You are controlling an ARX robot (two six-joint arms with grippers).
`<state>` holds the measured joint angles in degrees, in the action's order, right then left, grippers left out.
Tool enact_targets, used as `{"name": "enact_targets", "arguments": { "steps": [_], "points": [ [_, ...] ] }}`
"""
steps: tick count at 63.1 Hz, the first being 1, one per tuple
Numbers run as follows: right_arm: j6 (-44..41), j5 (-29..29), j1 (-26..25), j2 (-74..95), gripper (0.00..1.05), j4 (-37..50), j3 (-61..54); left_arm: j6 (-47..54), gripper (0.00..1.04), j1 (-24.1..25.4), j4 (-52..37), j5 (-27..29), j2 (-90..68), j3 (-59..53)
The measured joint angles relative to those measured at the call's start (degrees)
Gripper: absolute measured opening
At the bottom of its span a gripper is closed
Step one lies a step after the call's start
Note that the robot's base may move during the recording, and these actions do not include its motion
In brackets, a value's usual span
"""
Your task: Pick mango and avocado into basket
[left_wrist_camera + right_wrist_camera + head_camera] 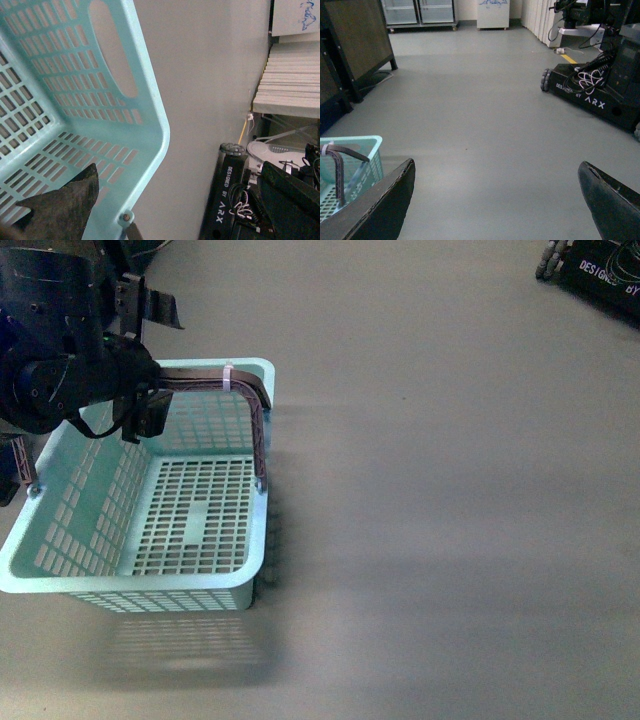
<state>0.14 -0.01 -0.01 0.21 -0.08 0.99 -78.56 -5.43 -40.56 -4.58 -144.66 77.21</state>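
The pale aqua basket [60,520] stands empty on the grey floor at the left, its brown handle [262,430] raised with a white tie on it. My left gripper [140,415] hangs open over the basket's far left part. In the left wrist view the left gripper [175,210] is over the basket's rim [150,100], with both fingers [62,210] showing. My right gripper [497,205] is open and empty above bare floor, and the basket [365,172] is beside it. No mango or avocado is in view. The right arm is not in the front view.
Another black ARX robot base [600,275] stands on the floor at the far right; it also shows in the right wrist view [592,95] and the left wrist view [227,200]. A dark cabinet [355,45] and white panels [290,80] stand further off.
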Motion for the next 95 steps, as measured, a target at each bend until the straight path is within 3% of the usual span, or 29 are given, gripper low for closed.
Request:
{"name": "enact_targets", "arguments": {
  "steps": [11, 16, 27, 31, 41, 51, 68, 77, 95],
  "points": [
    [0.0, 0.0, 0.0, 0.0, 0.96, 0.0, 0.0, 0.7, 0.59, 0.3, 2.3, 0.8, -0.9, 1.9],
    [0.0, 0.0, 0.0, 0.0, 0.96, 0.0, 0.0, 0.8, 0.49, 0.4, 3.7, 1.3, -0.9, 2.2],
    [0.0, 0.0, 0.0, 0.0, 0.96, 0.0, 0.0, 0.3, 0.42, 0.3, 5.6, 1.5, 1.4, 0.0],
    [0.0, 0.0, 0.0, 0.0, 0.96, 0.0, 0.0, 0.6, 0.33, -0.2, 5.5, 3.3, 4.7, -4.4],
    [0.0, 0.0, 0.0, 0.0, 0.96, 0.0, 0.0, -0.7, 0.31, -2.1, 6.5, 1.0, 22.2, -19.2],
    [0.0, 0.0, 0.0, 0.0, 0.96, 0.0, 0.0, 3.1, 0.12, -3.5, 10.4, -1.5, 39.5, -29.6],
    [0.0, 0.0, 0.0, 0.0, 0.96, 0.0, 0.0, 4.5, 0.11, -3.4, 17.9, -0.8, 69.3, -45.3],
    [0.0, 0.0, 0.0, 0.0, 0.96, 0.0, 0.0, 0.1, 0.10, -0.3, 19.7, -1.1, 86.0, -50.2],
    [0.0, 0.0, 0.0, 0.0, 0.96, 0.0, 0.0, -1.0, 0.10, 1.6, 20.0, -1.4, 91.9, -51.0]
  ]
}}
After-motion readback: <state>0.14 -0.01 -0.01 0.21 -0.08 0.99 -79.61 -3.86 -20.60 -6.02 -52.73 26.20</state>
